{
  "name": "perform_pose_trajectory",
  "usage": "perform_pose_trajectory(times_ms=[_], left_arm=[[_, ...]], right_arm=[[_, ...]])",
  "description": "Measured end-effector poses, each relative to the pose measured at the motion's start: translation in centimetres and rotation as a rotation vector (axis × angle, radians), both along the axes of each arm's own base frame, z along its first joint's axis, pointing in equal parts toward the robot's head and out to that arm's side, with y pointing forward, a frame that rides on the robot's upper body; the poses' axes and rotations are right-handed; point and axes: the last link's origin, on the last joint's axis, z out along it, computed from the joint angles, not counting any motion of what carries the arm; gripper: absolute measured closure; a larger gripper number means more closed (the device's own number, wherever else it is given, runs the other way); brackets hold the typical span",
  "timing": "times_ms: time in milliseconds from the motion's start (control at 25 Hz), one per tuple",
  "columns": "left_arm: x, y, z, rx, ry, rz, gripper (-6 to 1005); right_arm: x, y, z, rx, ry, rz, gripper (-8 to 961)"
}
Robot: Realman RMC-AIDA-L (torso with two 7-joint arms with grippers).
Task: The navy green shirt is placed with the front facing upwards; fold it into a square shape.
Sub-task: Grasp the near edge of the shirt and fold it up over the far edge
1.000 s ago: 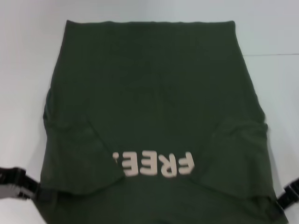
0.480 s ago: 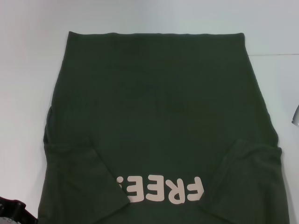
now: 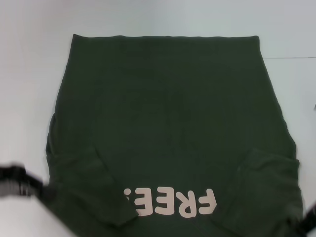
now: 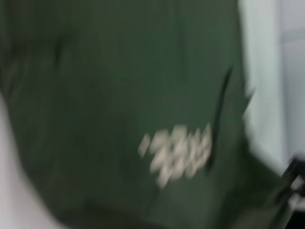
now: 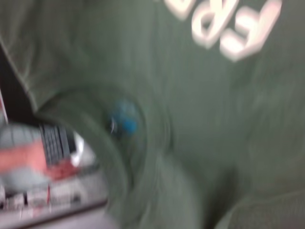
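- You see the navy green shirt lying flat on the white bench, front up. Both sleeves are folded in over the body, and the cream "FREE!" print is at the edge closest to you.
- Compared with half a second ago, your left hand has come in beside the shirt's left sleeve. Your right hand now peeks in by the right sleeve.
- The shirt's near left corner has been pulled up and inward.
- Both hands are closed on the shirt; both are blurry.
- It looks like both hands are holding the collar end, starting the next fold.
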Motion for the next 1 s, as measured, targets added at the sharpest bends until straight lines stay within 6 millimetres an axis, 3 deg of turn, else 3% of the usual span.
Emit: perform_pose_trajectory(times_ms=[200,360,520,680,1000], left_arm=[[0.2,1.6,2.7,0.262,-0.176,0.029,947],[-0.5,2.4,3.3,0.413,-0.255,0.074,947],[-1.7,3.2,2.9,0.55,-0.276,0.124,947],[-2.5,3.8,2.1,0.658,-0.305,0.147,947],[-3.1,5.2,-1.5,0.799,-0.322,0.171,948]], right_arm=[[0.2,2.3,3.0,0.245,0.138,-0.057,906],[0.9,3.8,4.9,0.456,0.221,-0.126,905],[1.7,5.1,5.8,0.644,0.302,-0.191,904],[2.3,6.8,5.3,0.804,0.355,-0.239,904],[3.7,9.0,4.3,1.078,0.373,-0.272,903]])
